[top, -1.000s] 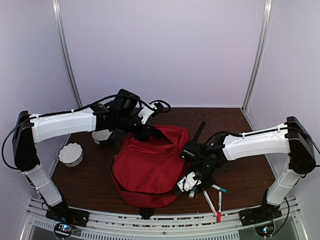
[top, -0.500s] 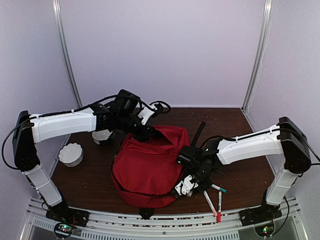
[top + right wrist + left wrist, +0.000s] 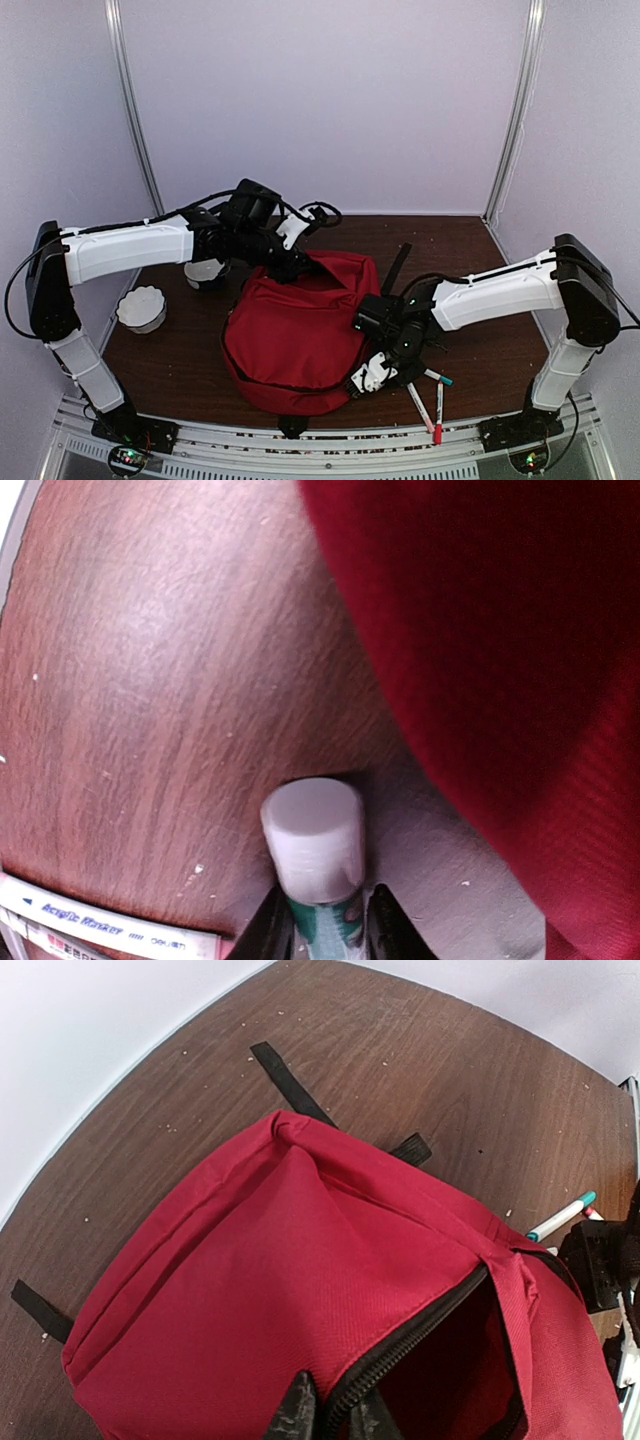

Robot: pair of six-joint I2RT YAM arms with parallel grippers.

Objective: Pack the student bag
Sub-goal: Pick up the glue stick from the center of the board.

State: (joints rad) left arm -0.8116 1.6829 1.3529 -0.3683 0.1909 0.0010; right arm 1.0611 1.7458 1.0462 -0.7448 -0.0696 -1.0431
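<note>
Top view: red bag [image 3: 295, 335] mid-table, mouth toward the back. Got the left gripper [image 3: 298, 264] pinched on the upper rim, propping the mouth up. Got the right gripper [image 3: 372, 374] down low at the bag's near right side, clamped on something small, hard to make out from here. Three spare pens [image 3: 437, 398] on the table just beside it, bowl [image 3: 141, 307] off left.

Left wrist: fingers [image 3: 297, 1412] squeezed narrow on the zipper edge, dark opening [image 3: 450, 1360] gaping to the right.

Right wrist: fingers [image 3: 272, 925] closed on a marker [image 3: 312, 835], white cap out, hovering close over the wood right beside red fabric.

Looks like the loading step: marker grabbed, not in yet. Next up, probably lift over the side to the mouth, then drop inside.
</note>
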